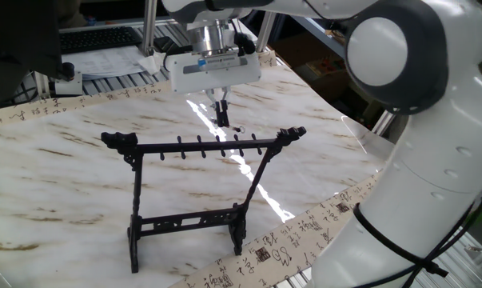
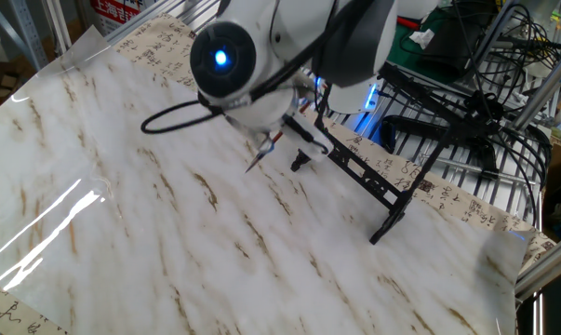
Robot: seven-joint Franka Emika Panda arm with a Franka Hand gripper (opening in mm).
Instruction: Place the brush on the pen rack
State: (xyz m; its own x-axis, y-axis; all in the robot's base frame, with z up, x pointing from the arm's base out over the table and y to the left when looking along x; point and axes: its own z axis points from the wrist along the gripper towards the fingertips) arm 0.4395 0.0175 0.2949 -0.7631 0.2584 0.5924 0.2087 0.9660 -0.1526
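The black pen rack [image 1: 199,147] stands upright on the marble table, its peg bar running left to right; it also shows in the other fixed view [image 2: 366,177]. My gripper [image 1: 221,114] hangs just behind the rack's top bar, right of its middle, fingers pointing down. It is shut on the thin reddish-brown brush [image 2: 263,153], which slants down to the left with its dark tip lowest, held above the table and close to the rack's far end. In the first fixed view the brush is mostly hidden by the fingers.
The marble tabletop [image 1: 57,168] is edged with calligraphy-printed paper strips [image 1: 288,240]. My large white arm [image 1: 432,160] fills the right side. A metal wire shelf with cables [image 2: 466,102] lies behind the rack. A keyboard [image 1: 97,38] sits beyond the far edge.
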